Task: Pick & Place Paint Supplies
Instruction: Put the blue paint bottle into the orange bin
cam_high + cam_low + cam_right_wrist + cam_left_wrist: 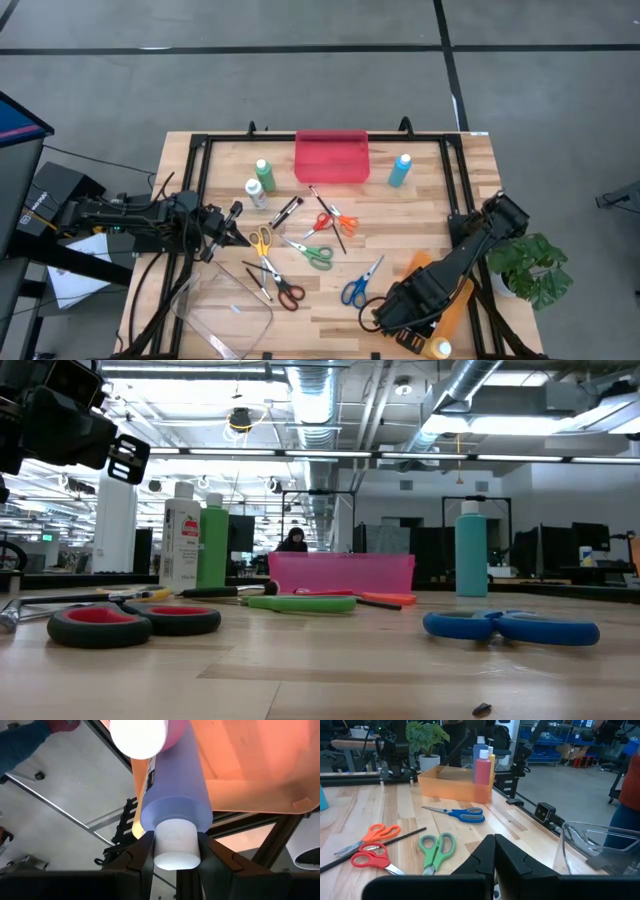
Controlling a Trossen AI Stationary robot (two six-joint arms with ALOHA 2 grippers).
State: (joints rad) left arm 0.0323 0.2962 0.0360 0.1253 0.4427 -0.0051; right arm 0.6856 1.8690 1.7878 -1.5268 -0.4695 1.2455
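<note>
My right gripper [405, 310] is at the table's near right, over the orange tray [455, 300], shut on a blue paint bottle [177, 785]. In that tray a red bottle [482, 767] and a yellow bottle [440, 348] stand beside the blue one [480, 745]. My left gripper [494, 855] waits shut at the table's left [238, 238]. A green bottle [266, 176], a white bottle [256, 192] and a teal bottle [400, 170] stand upright at the far side. Several scissors, such as the blue pair [358, 285], and dark brushes [327, 218] lie flat mid-table. My right gripper pinches the blue bottle's white cap [174, 845] between its two fingers [142, 855], one on each side. The fingers slant steeply down from above. The bottle points away below them into the orange tray; whether its bottom rests on the tray floor I cannot tell.
A red tray [331, 157] stands at the far middle and a clear tray [225, 310] at the near left. A potted plant [535, 265] sits off the right edge. A dark frame [455, 180] runs round the table's work area.
</note>
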